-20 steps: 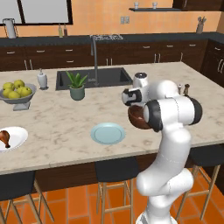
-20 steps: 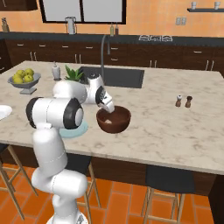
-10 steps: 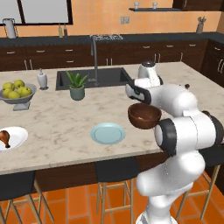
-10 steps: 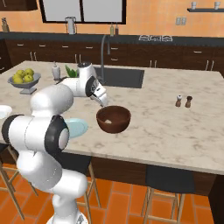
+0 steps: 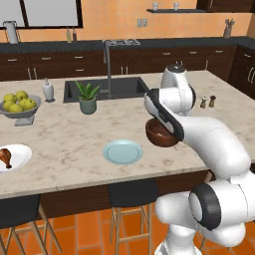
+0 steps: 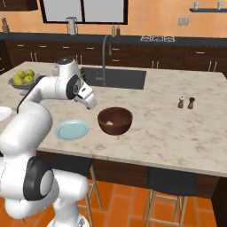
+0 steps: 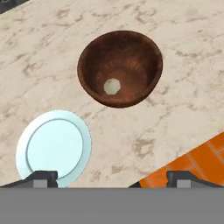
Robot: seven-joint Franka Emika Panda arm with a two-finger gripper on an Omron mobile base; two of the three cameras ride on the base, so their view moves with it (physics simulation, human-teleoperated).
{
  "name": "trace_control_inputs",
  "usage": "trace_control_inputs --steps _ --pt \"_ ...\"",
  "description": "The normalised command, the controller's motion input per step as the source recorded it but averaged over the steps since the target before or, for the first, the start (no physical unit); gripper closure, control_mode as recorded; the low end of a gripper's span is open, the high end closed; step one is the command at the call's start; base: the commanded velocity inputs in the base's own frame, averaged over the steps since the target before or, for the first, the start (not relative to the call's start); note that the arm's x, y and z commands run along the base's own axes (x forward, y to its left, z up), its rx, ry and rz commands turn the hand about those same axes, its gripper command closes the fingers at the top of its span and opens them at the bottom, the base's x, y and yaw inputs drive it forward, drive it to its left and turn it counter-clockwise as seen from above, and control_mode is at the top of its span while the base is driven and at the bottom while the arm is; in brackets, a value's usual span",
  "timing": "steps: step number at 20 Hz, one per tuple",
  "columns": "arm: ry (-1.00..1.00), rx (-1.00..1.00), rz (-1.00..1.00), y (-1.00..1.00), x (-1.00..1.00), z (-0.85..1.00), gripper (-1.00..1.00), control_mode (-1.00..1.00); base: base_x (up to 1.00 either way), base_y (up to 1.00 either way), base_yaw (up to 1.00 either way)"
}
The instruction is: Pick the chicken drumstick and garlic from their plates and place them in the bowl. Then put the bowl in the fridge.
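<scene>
The chicken drumstick [image 5: 5, 157] is my next target, I judge; it lies on the white plate [image 5: 20, 158] at the far left of the counter [image 5: 64, 144], close to the near edge, well apart from everything else I need; the garlic [image 7: 112, 86] already rests at the bottom of the bowl [image 7: 119, 68], and the light blue plate [image 5: 123, 151] just left of the bowl lies bare.

My gripper [image 7: 111, 178] hangs above the counter's near edge with its jaws spread wide and nothing between them; in the right base view I see it [image 6: 90, 102] up in the air between the blue plate and the bowl, touching neither.

To do this step well, I want to swing left across the counter at height, come down over the drumstick's meaty end rather than the bone, set the fingers across its narrow width, and close gently so it does not roll off the plate; the reach looks long, so I may need to drive the base left.

Going left to right along the far side: the grey pedestal dish [image 5: 17, 112] of yellow-green fruit stands beyond the white plate, then a small white bottle [image 5: 48, 90], a potted plant [image 5: 87, 97], the sink [image 5: 107, 88] with its tall faucet [image 5: 106, 62], and the salt and pepper shakers [image 5: 207, 101] at the right; none crosses a low path along the near edge, though the fruit dish stands nearest the drumstick and I would keep my elbow off it.
</scene>
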Motion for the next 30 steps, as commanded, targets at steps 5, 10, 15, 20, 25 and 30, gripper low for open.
trace_control_inputs --steps 5,10,15,20,25,30 --pt "-0.02 0.00 0.07 0.46 -0.56 -0.62 -1.00 1.00 -0.07 0.20 0.00" --pt "0.00 0.00 0.00 0.00 0.00 0.00 -1.00 1.00 -0.27 1.00 0.00" --pt "0.00 0.00 0.00 0.00 0.00 0.00 -1.00 1.00 0.17 1.00 0.00" --pt "0.00 0.00 0.00 0.00 0.00 0.00 -1.00 1.00 0.72 1.00 0.00" --pt "0.00 0.00 0.19 0.49 0.05 -0.12 -1.00 -1.00 0.21 0.40 0.00" --pt "0.00 0.00 0.63 0.71 0.08 -0.49 -1.00 -1.00 0.00 0.00 0.00"
